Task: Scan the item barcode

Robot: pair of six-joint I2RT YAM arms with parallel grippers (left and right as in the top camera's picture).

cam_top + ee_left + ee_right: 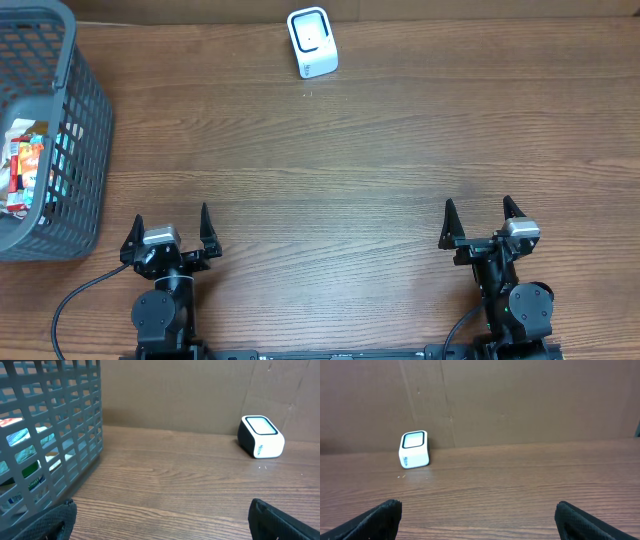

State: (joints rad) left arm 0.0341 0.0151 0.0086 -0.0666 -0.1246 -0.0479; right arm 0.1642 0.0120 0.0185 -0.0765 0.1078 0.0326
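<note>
Hands released and empty: left hand (171, 222) lower left, right hand (478, 208) lower right. No step has begun. Packets (25, 165) lie in the basket (85, 110) at left edge; scanner (312, 42) stands top centre. Next, I reckon, my left hand reaches in for one.

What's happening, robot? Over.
Left gripper, right gripper open, empty. Colourful packets in grey plastic mesh basket, untouched. Small white box scanner far side, nothing blocking.
</note>
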